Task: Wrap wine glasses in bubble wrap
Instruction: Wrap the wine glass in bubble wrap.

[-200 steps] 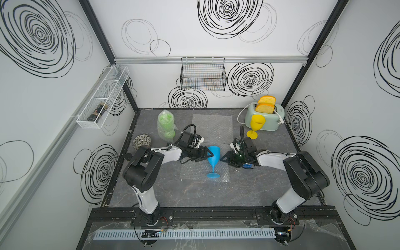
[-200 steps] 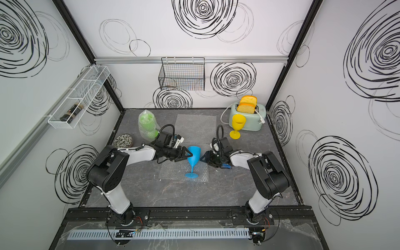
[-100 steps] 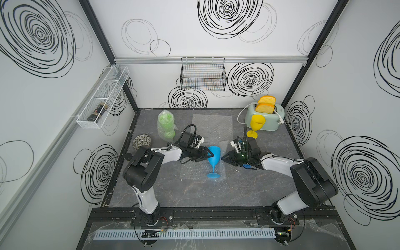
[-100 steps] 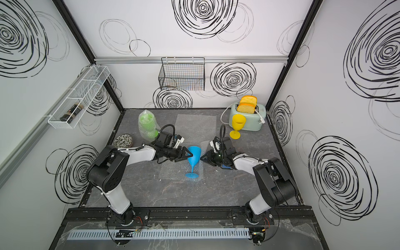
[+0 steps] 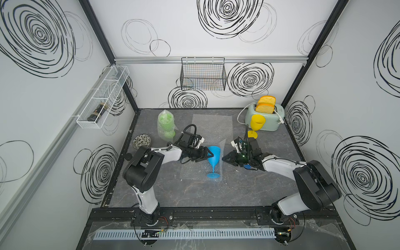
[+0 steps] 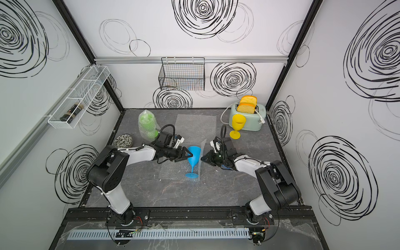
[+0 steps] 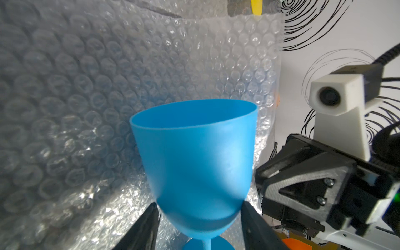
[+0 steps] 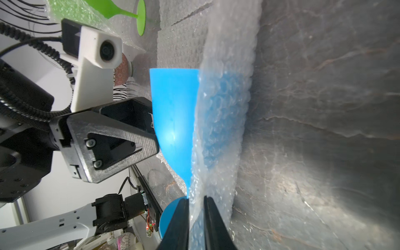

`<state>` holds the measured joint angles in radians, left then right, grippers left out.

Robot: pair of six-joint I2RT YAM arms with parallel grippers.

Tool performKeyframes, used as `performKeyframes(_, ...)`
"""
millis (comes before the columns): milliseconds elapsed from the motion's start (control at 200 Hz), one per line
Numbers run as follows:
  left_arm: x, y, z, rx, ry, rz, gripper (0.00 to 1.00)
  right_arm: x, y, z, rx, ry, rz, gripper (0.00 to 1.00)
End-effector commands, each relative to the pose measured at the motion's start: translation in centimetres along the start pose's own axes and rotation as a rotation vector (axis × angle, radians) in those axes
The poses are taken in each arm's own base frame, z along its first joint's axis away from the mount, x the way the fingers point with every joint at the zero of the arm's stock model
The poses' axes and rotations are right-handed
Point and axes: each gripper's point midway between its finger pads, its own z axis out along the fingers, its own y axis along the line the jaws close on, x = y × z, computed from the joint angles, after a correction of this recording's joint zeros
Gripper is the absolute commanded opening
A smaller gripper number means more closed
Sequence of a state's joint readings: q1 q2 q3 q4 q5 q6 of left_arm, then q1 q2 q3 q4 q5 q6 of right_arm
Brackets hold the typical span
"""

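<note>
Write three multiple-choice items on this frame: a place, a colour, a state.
1. Where is the yellow goblet? A by the toaster; B in the wire basket; C by the patterned bowl.
2. Which does the left hand grip? A the green; B the blue goblet; C the yellow.
3. The right hand is: A wide open; B pinching the bubble wrap sheet; C gripping a goblet.
A: its foot rests next to the toaster. B: the blue goblet sits in its grip. B: the lifted sheet is caught in it.

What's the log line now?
left end effector: gripping blue glass | right end effector: pinching bubble wrap edge | green glass: wrapped | yellow glass: bare
</note>
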<state>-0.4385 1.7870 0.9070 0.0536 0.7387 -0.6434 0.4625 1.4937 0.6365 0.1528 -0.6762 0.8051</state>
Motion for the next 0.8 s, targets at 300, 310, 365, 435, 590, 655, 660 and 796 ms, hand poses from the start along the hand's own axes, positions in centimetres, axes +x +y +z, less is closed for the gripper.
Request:
performKeyframes(300, 1.5, 2.8, 0.3, -0.091, 0.025, -0.049, 0.63, 0.9, 0.3, 1.1, -0.030, 0.016, 0.013, 0.27)
performKeyframes(310, 1.5, 2.8, 0.3, -0.093, 0.025, -0.048, 0.63, 0.9, 0.4, 1.1, -0.032, 0.016, 0.012, 0.27)
performKeyframes(365, 1.5, 2.7, 0.4, -0.095, 0.026, -0.042, 0.62, 0.8, 0.6, 1.0, -0.036, 0.021, 0.013, 0.25)
performKeyframes(435, 1.2, 2.3, 0.0, -0.090, 0.021, -0.035, 0.63, 0.6, 1.1, 0.7, -0.038, 0.016, 0.001, 0.20)
performKeyframes(590, 1.3, 2.2, 0.1, -0.083, 0.023, -0.031, 0.64, 0.5, 1.5, 0.6, -0.009, 0.003, -0.034, 0.16)
performKeyframes(655, 0.9, 1.5, -0.3, -0.073, 0.016, -0.014, 0.67, 0.6, 1.8, 0.7, -0.003, 0.014, -0.041, 0.15)
performKeyframes(660, 0.9, 1.4, -0.3, -0.072, 0.016, -0.014, 0.67, 0.6, 1.9, 0.7, -0.003, 0.014, -0.044, 0.15)
performKeyframes(796, 0.6, 0.4, -0.7, -0.043, 0.005, 0.004, 0.73, 0.7, 2.9, 1.1, 0.015, 0.012, -0.095, 0.14)
